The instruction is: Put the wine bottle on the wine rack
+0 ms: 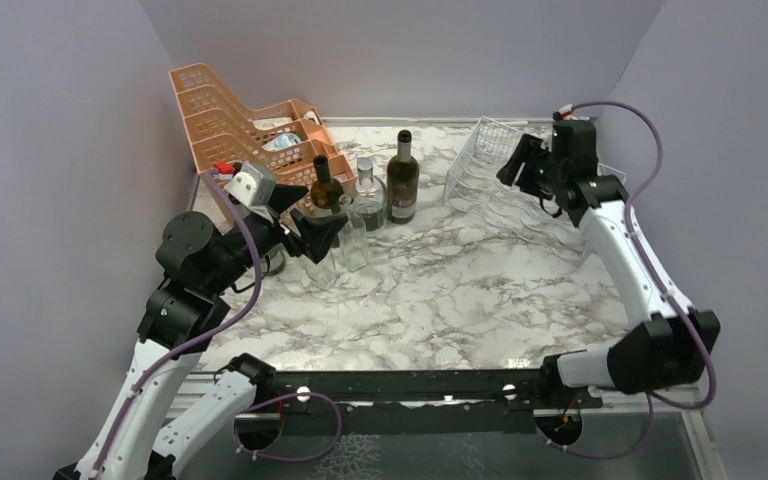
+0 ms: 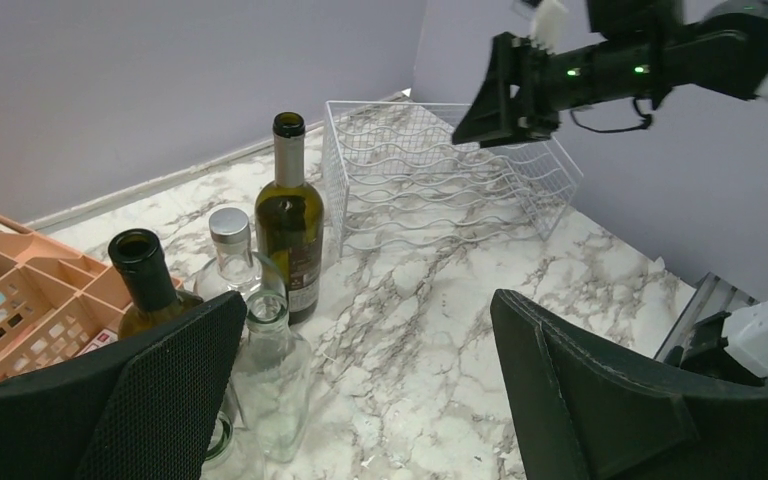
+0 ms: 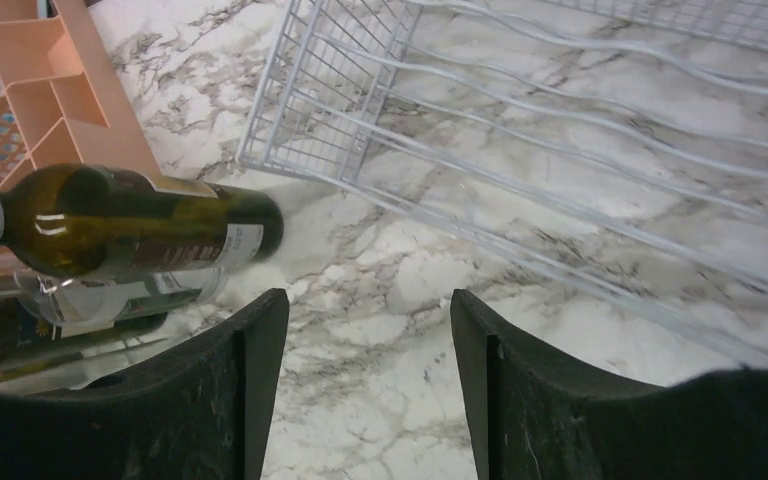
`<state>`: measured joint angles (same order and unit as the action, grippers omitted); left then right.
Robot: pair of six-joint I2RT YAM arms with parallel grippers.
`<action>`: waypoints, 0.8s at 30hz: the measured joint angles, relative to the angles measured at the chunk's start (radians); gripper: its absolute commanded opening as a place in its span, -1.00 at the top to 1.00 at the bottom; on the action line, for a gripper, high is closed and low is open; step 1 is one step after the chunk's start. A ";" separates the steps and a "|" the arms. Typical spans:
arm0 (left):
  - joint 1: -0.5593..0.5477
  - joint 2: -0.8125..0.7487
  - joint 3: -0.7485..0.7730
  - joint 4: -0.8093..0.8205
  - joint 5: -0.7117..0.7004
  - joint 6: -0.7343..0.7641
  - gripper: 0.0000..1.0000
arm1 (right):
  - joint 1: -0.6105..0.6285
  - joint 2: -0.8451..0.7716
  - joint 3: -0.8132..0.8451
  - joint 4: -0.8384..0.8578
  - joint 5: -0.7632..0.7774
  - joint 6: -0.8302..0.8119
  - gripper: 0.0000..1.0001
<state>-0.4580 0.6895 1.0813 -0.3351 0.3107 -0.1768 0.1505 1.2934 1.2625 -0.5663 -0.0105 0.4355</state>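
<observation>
A: Top external: where's the wine bottle?
B: Upright on the table, near the wine rack, untouched. Left hand and right hand are both spread, empty.
A: Risk?
B: At least 3 other bottles crowd it. A reaching left finger could clip the clear bottle and topple the cluster.

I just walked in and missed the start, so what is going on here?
Nothing is held yet. The left arm has its jaws open next to a group of bottles by the orange trays. The right arm hovers with open jaws over the wire rack, which looks empty. A green wine bottle stands upright between the group and the rack.
</observation>
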 measured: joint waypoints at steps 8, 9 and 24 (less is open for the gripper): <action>0.000 0.005 -0.013 0.028 0.016 -0.022 -0.99 | 0.058 0.336 0.224 0.064 -0.045 0.011 -0.15; 0.000 0.005 -0.016 0.029 0.016 -0.025 -0.99 | 0.074 0.373 0.257 0.071 -0.040 0.017 -0.13; 0.000 -0.013 -0.044 0.035 0.015 -0.036 -0.99 | 0.210 0.653 0.492 0.051 0.109 0.058 0.21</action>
<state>-0.4580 0.6762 1.0374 -0.2996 0.3260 -0.2131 0.3603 1.9469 1.7542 -0.5156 0.0990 0.4934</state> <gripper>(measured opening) 0.992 0.405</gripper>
